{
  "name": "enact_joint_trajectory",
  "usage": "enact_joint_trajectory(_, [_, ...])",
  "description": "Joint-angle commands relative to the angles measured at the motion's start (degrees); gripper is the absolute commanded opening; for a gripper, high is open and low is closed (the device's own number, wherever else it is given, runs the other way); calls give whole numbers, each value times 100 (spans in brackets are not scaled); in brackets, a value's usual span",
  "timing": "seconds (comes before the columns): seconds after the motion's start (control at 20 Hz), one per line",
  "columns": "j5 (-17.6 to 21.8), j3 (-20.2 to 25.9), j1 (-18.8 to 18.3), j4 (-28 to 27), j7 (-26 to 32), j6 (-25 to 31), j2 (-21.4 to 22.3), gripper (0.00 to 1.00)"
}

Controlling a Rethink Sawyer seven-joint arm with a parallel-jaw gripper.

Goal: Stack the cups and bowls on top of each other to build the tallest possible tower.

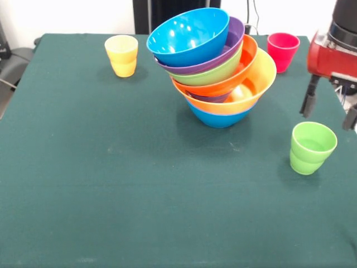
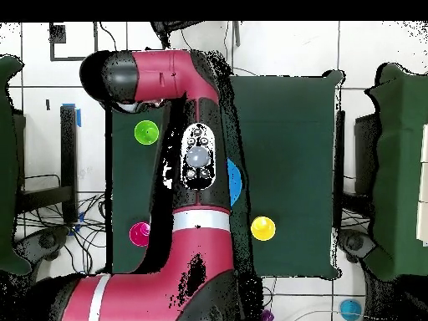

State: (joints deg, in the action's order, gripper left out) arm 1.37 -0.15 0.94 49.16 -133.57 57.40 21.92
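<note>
Bowls nest into a leaning tower (image 1: 215, 67) near the middle of the green table (image 1: 111, 195), a blue one lowest, then yellow-orange, orange-red, lime green, purple, and a blue bowl (image 1: 188, 36) tipped on top; the yellow cup (image 1: 121, 54) stands apart to the tower's left in the front view, the red-pink cup (image 1: 283, 51) just behind its right side; the gripper (image 1: 329, 111) hangs with fingers spread wide and empty, above and in front of the light green cup (image 1: 311, 147).
</note>
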Motion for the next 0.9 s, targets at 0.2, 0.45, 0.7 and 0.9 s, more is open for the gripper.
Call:
enact_joint_trajectory(0.2, [93,177,-173,661,259,416,400,100])
enact_joint_trajectory(0.45, [113,187,-205,606,253,386,316,100])
enact_joint_trajectory(0.7, [144,224,-227,522,292,278,180,100])
enact_joint_trajectory(0.9, [178,252,-233,240,313,300,-34,100])
